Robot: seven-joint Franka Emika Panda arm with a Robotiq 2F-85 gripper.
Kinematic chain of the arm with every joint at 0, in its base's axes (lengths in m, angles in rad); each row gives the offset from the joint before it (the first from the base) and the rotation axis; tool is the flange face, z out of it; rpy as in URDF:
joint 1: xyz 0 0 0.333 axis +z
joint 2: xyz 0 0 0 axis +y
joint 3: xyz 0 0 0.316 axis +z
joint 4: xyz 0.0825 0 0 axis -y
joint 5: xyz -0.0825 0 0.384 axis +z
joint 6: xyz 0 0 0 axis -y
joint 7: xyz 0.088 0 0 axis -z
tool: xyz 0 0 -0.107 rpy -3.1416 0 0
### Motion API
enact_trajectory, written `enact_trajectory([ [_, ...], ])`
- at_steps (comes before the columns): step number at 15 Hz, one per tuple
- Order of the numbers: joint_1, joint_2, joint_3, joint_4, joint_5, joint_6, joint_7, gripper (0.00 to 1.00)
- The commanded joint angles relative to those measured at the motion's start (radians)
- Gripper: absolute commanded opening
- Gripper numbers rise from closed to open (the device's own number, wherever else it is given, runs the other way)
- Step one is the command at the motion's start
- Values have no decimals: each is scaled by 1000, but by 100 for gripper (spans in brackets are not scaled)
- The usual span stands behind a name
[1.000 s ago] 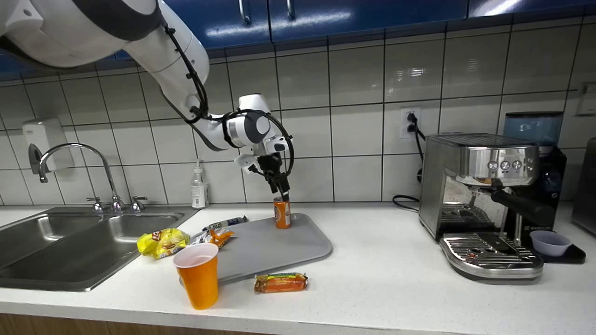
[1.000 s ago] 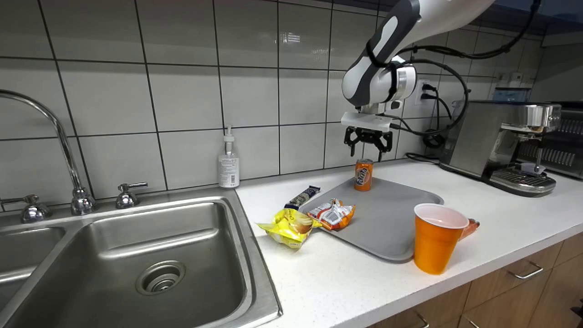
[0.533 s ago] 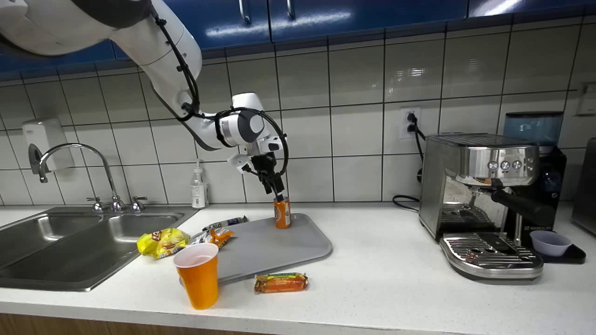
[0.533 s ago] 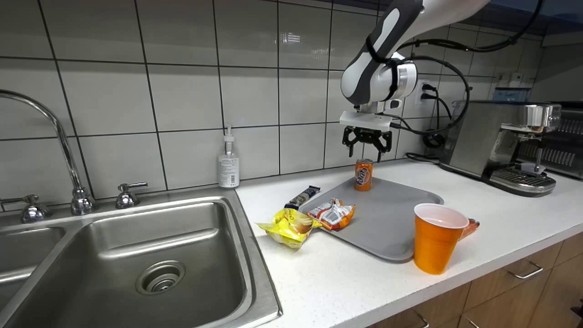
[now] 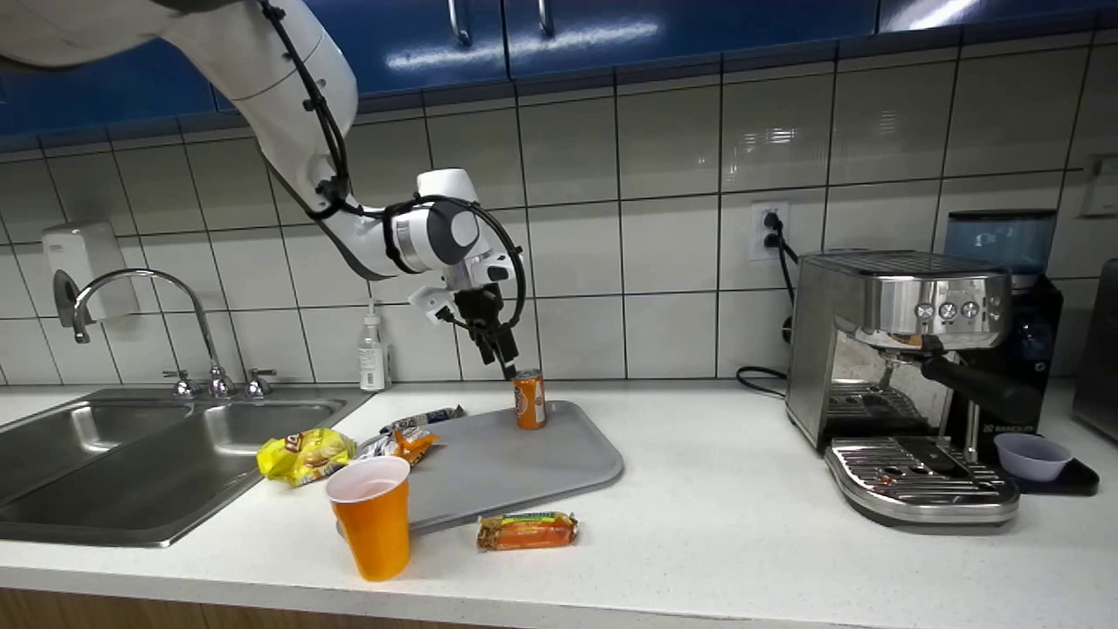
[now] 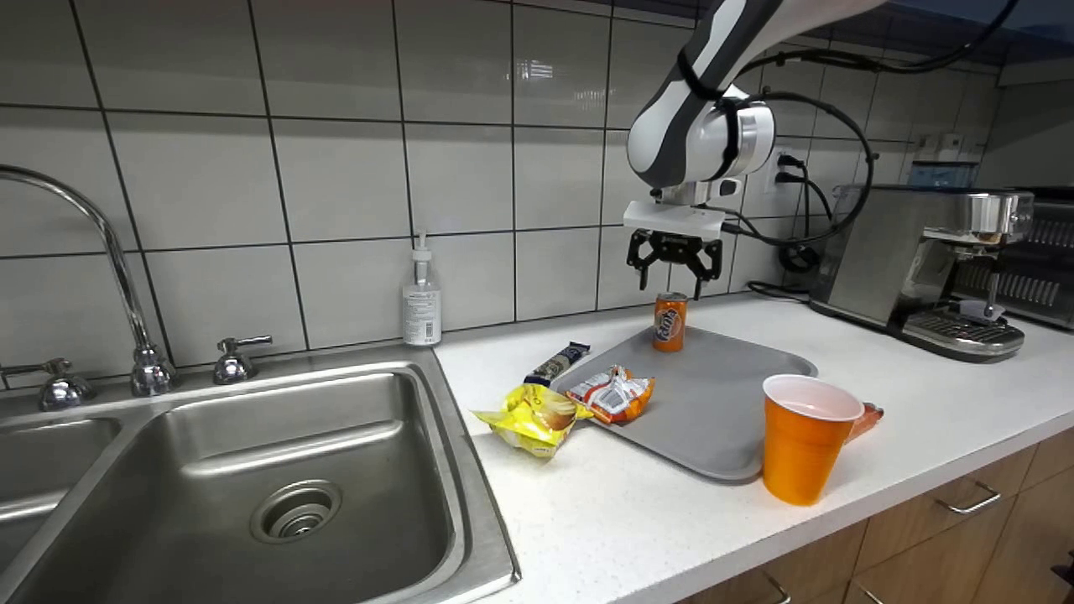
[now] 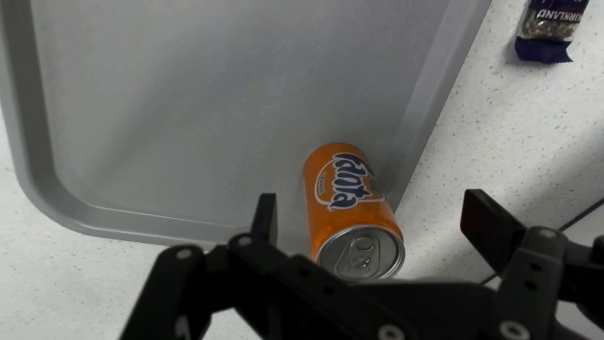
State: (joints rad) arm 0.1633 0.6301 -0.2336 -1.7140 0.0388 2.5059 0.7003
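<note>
Near the back right corner of the smooth gray tray (image 5: 515, 463), an orange metal Fanta can (image 6: 669, 325) stands upright, its round lid (image 7: 361, 255) silvery. Close above it hangs the black gripper (image 6: 670, 283), jaws spread wide and released; the wrist view shows the can between its angular fingers (image 7: 266, 215), clear of both. On the tray's left edge lies a crinkled orange-and-white packet (image 6: 615, 394); beside it, on the speckled white counter (image 5: 699, 542), sits a puffy yellow bag (image 6: 537, 419). Off the back left corner rests a slim dark-blue wrapped bar (image 6: 557, 364). A tapered orange plastic cup (image 5: 374, 528) stands before the front left corner, with a glossy orange-wrapped snack (image 5: 527, 531) off the front edge.
</note>
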Motion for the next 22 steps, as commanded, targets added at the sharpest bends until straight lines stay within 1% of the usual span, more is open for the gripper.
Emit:
enact_trajectory([
  [1,2,-84,16,-102,-32,33,5,100],
  [17,0,-287,62,-372,-106,102,-66,100],
  [22,-10,-328,69,-416,-138,98,-91,100],
])
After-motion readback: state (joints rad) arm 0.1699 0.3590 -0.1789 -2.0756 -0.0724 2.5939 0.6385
